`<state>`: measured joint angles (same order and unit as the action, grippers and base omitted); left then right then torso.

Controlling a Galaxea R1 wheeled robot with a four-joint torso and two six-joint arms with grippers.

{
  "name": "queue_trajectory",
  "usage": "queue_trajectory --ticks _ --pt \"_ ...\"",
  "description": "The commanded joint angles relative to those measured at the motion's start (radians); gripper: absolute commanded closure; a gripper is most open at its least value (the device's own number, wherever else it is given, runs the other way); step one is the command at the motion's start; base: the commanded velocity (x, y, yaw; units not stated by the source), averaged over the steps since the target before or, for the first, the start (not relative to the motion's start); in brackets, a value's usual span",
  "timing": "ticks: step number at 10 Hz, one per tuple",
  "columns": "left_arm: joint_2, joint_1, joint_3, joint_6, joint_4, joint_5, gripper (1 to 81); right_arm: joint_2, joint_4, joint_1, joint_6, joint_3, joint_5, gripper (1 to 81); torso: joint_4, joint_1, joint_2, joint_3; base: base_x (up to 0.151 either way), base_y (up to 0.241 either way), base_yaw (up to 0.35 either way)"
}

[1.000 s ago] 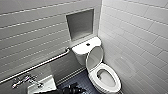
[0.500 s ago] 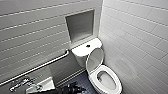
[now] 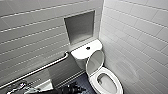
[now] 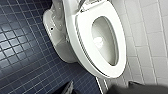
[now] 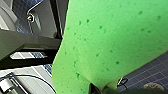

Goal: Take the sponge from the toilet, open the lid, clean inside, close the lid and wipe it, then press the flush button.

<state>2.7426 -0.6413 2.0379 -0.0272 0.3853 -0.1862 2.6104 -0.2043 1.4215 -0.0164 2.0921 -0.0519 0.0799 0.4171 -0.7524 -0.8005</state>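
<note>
Against the right wall, the toilet [image 3: 98, 73] stands with its lid [image 3: 95, 62] raised and the bowl open. Best play now: lower the sponge [image 5: 112, 42] through the seat [image 4: 82, 40] ring and sweep the bowl wall, clear of the lid. The right hand [image 5: 100, 88] looks clamped on the sponge's edge.
</note>
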Motion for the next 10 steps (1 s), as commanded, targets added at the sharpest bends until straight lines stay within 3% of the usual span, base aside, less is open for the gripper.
queue_trajectory --ticks 1,4,8,10 --pt "-0.013 0.11 -0.033 0.001 0.017 -0.056 1.0 -0.024 0.011 0.005 0.001 -0.025 0.087 81.1 0.0 0.0 0.0 0.0 0.0 0.0 0.0" --pt "-0.01 0.128 -0.025 -0.026 0.017 -0.013 1.0 -0.024 0.009 0.005 0.001 -0.028 0.084 81.1 0.0 0.001 0.0 0.0 0.0 0.0 0.0" --pt "-0.004 0.232 0.053 -0.272 0.015 0.126 1.0 -0.094 0.006 0.009 0.003 -0.146 0.057 81.1 0.0 0.0 0.0 0.0 0.0 0.0 0.0" --pt "0.006 0.289 0.104 -0.347 0.015 0.146 1.0 -0.114 0.005 0.012 0.003 -0.179 0.055 81.1 0.0 0.001 0.0 0.0 0.0 0.0 0.0"
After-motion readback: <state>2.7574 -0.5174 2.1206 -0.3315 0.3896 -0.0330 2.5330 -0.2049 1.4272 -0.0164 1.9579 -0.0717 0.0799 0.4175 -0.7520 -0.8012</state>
